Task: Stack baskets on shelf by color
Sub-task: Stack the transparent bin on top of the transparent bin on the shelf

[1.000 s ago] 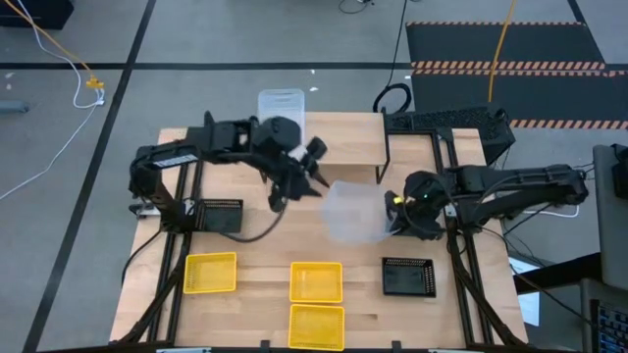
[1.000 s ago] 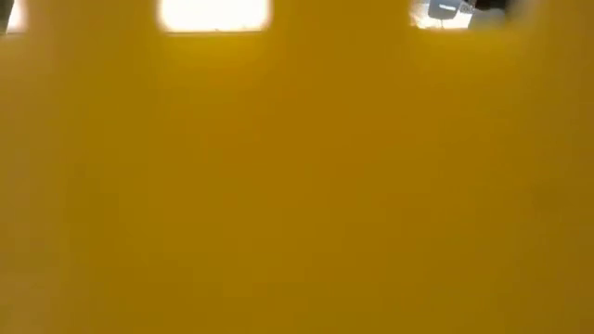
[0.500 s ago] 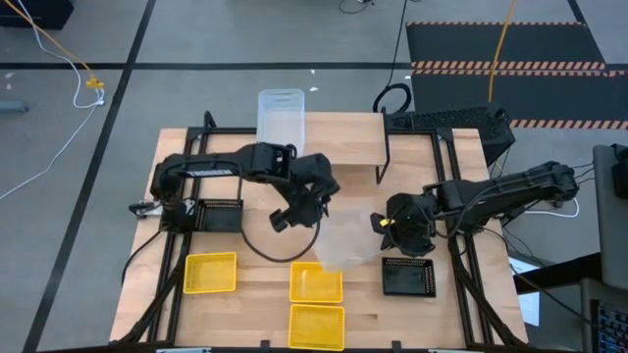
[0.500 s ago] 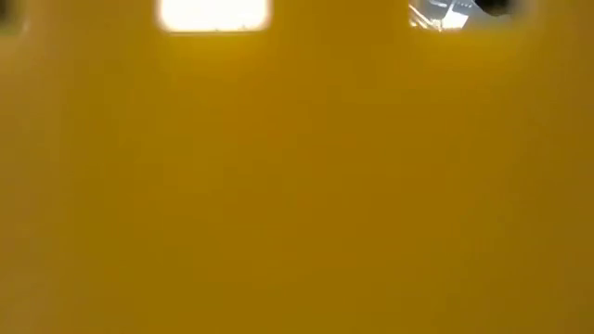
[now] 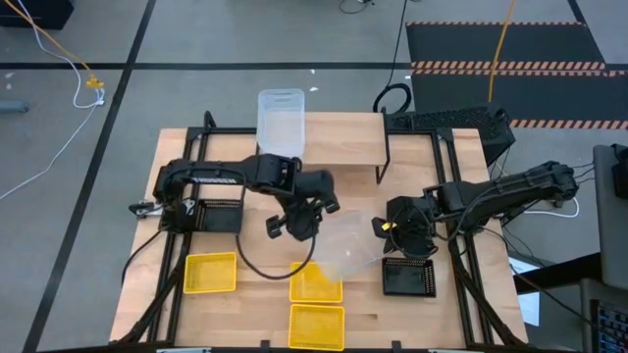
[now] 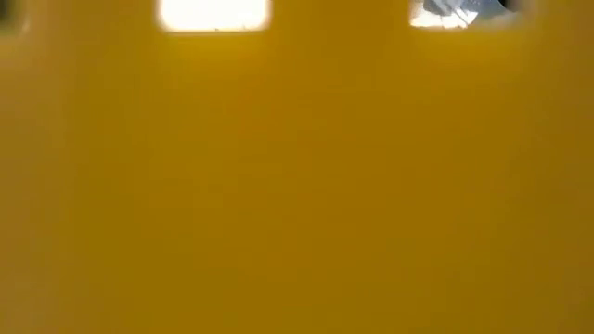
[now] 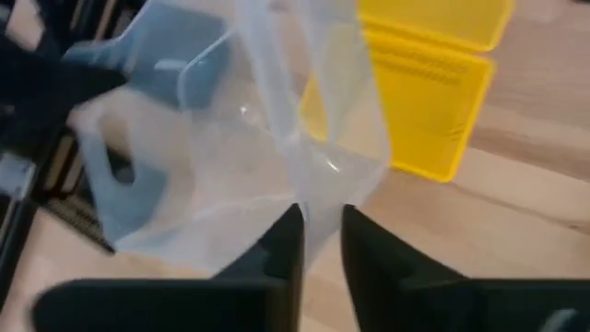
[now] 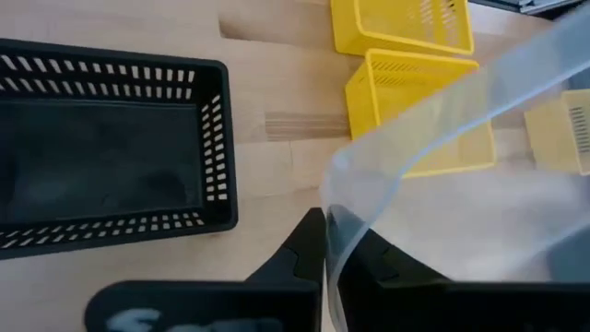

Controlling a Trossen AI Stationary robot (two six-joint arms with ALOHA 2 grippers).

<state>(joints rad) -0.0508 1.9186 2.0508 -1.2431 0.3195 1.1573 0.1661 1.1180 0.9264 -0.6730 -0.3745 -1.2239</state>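
The wooden table (image 5: pixel 245 279) carries the shelf (image 5: pixel 343 137), three yellow baskets (image 5: pixel 211 273) and two black baskets (image 5: pixel 407 277) (perforated).

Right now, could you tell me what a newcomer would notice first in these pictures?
Most striking is the clear basket held up mid-table between both arms, the right hand pinching a wall of it and the left hand closing on another. Below it lie three yellow baskets along the table's near edge. Another clear basket sits on the shelf at the far edge.
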